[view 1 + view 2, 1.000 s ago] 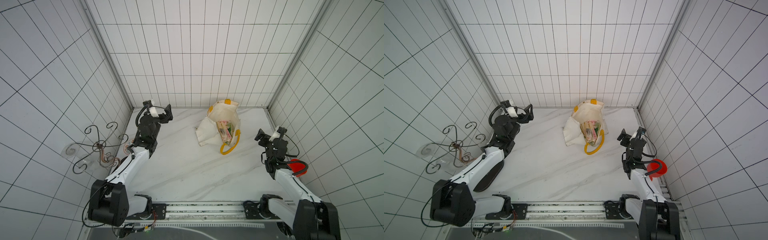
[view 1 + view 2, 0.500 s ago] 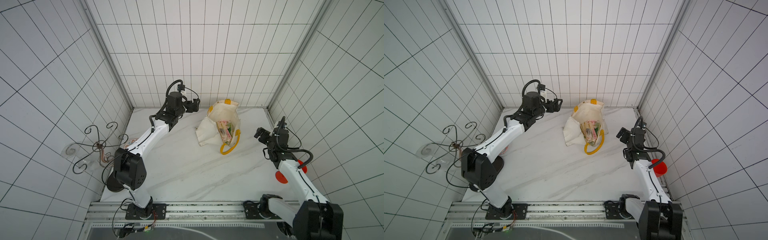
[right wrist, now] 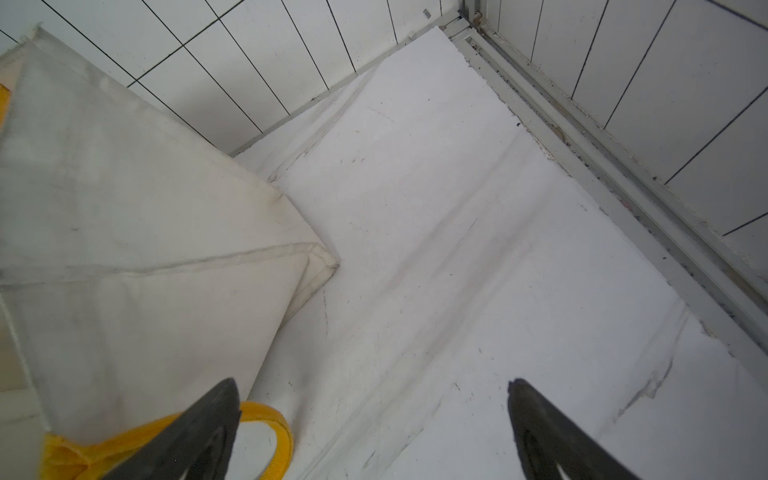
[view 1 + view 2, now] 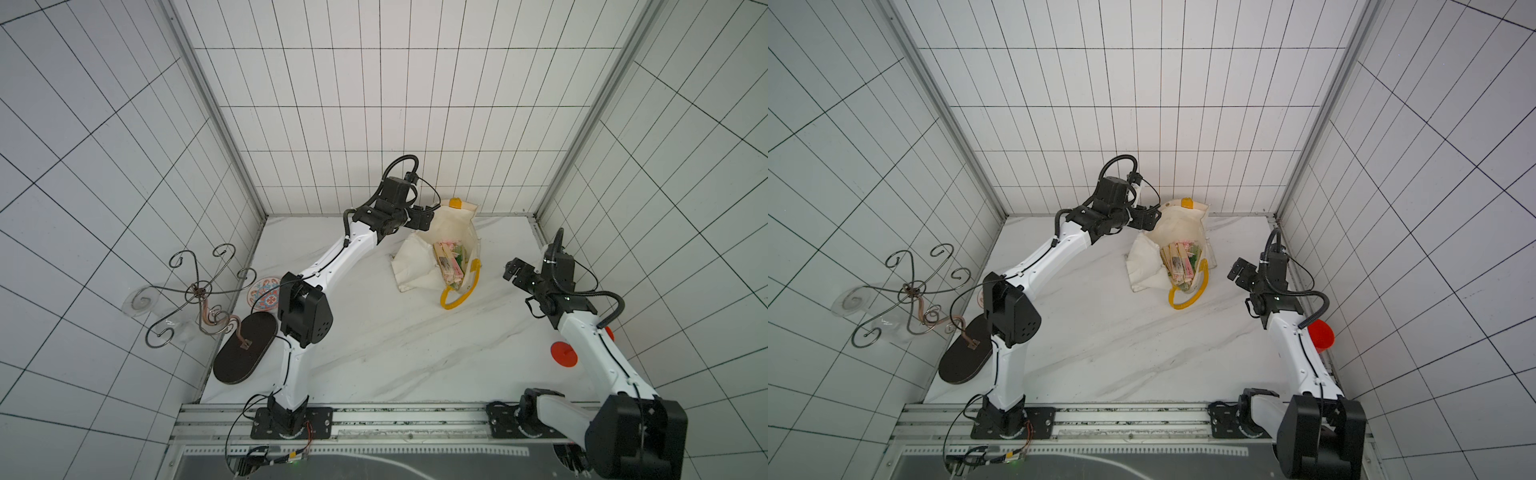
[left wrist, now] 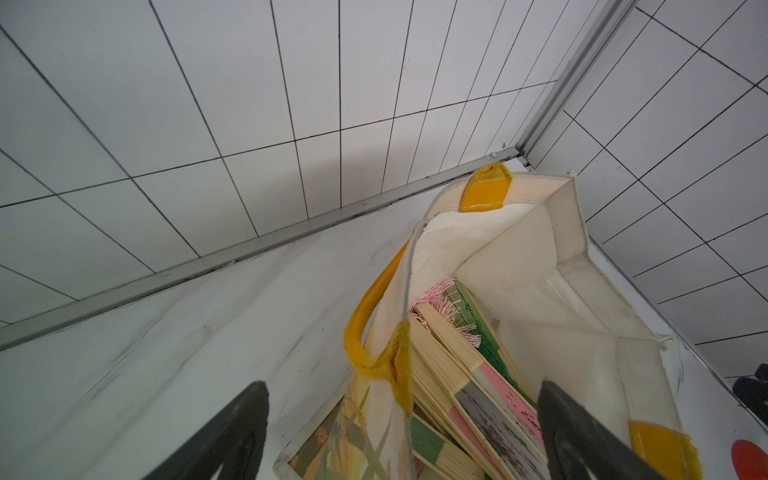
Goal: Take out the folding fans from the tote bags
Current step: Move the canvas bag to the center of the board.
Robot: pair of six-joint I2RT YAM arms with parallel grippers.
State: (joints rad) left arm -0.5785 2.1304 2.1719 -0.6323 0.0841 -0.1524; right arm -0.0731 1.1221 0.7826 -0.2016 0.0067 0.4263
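Within the last second you swung the left arm [image 4: 345, 257] from well away from the tote bag [image 4: 415, 266] right up to it, so that the left gripper [image 4: 424, 219] hung at the bag's rim, on the side farthest from the right arm [image 4: 590, 345]. Its jaws stood spread as wide as they go and held nothing. In the left wrist view the left gripper [image 5: 401, 384] seemed to straddle one wall of the bag, one finger outside the cloth and one over the open mouth. Whether either touched the canvas, I could not tell. You also turned the right gripper [image 4: 514, 272] toward the bag. It stopped near the opposite side, clear of the cloth, equally wide and empty. The bag itself had not shifted, and no fan had left it. I judged this the end of the approach: the reach was made, and the first pick was not yet begun.

The folding fans [image 5: 457, 374] lay inside the bag as a loose bundle, all closed. Their pale bamboo slats sat side by side, with pink, green and grey-inked folds between them and a pink tassel deeper in. The bag sat slumped with its mouth gaping, one yellow handle [image 4: 457, 297] looped out just beyond the mouth. The bundle looked crowded, so a single fan might drag its neighbours.
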